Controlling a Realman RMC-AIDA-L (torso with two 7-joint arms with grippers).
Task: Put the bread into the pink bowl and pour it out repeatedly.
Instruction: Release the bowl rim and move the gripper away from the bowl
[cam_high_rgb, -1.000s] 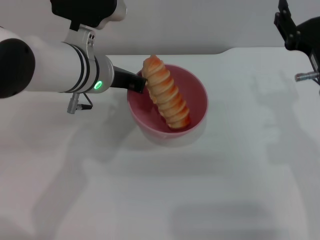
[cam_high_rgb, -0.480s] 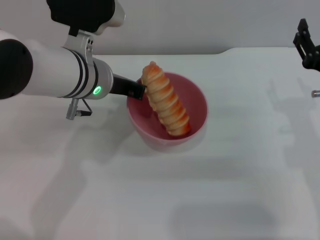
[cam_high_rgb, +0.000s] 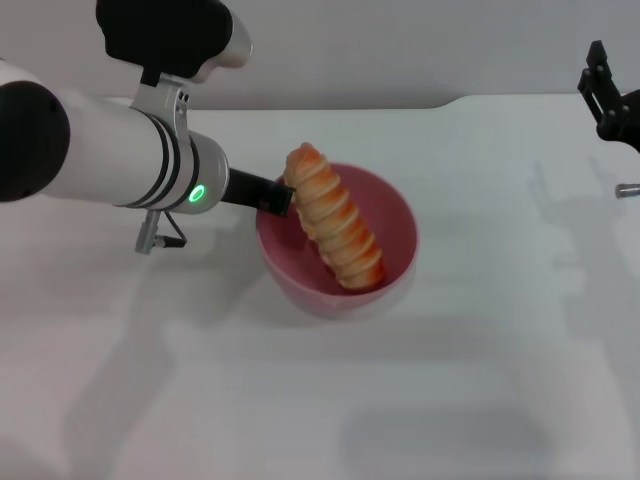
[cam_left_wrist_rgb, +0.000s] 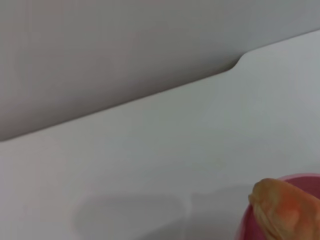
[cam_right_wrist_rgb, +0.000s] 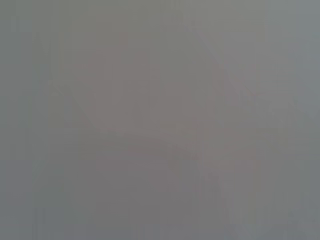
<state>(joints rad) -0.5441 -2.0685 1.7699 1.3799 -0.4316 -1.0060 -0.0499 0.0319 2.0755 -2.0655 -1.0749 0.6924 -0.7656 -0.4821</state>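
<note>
The pink bowl (cam_high_rgb: 390, 215) is at the middle of the white table. The bread (cam_high_rgb: 333, 217), orange with cream stripes, lies slanted inside it, one end sticking up over the far left rim. My left gripper (cam_high_rgb: 274, 196) is shut on the bowl's left rim, right beside that raised end. In the left wrist view the bread's tip (cam_left_wrist_rgb: 285, 210) and a bit of the bowl's rim (cam_left_wrist_rgb: 243, 226) show in a corner. My right gripper (cam_high_rgb: 606, 93) hangs at the far right edge, well away from the bowl. The right wrist view shows only plain grey.
The white table (cam_high_rgb: 320, 400) spreads all around the bowl. Its back edge with a step (cam_high_rgb: 450, 101) runs behind the bowl against a grey wall. A small metal part (cam_high_rgb: 626, 188) of the right arm shows at the far right.
The left gripper has brought the bowl with the bread a little towards me. The right gripper has drawn back towards the right edge of the view.
</note>
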